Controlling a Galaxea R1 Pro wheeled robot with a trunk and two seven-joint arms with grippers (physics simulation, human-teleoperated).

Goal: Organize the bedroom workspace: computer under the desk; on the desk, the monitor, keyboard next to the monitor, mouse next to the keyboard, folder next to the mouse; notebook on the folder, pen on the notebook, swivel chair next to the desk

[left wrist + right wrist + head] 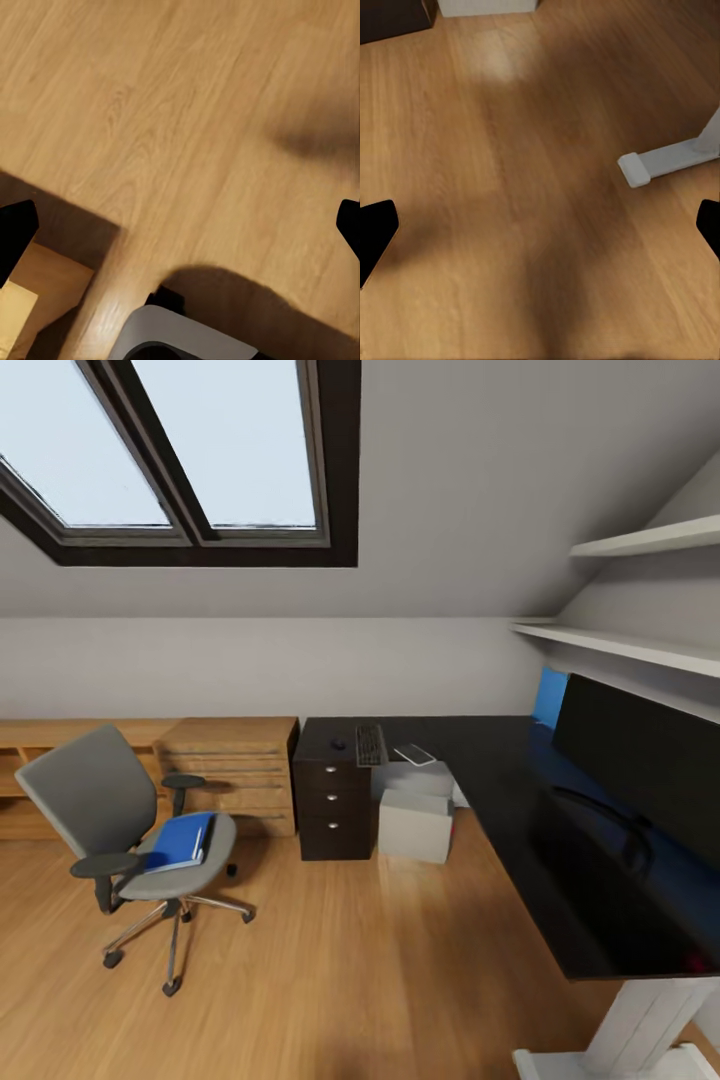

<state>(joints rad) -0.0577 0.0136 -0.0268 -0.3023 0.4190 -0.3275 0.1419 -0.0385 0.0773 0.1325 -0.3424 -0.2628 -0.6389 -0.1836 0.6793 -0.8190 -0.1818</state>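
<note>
The grey swivel chair (100, 800) stands on the floor at the left, apart from the black L-shaped desk (500, 780). The blue folder (180, 841) lies on its seat. On the desk's far end lie the mouse (339, 743), the keyboard (370, 744) and a flat greyish book, apparently the notebook (414, 754). I cannot make out the pen. The wide black monitor (640, 760) stands on the desk at the right. The light grey computer (415, 822) sits on the floor under the desk. My left gripper (180, 232) and right gripper (540, 232) hang open over bare wooden floor.
A low wooden dresser (235, 770) stands left of the desk's drawer unit (333, 810). A blue wall panel (549, 698) and white shelves (640, 645) are behind the monitor. The desk's white foot (667, 161) rests on the floor near my right gripper. Open floor lies between chair and desk.
</note>
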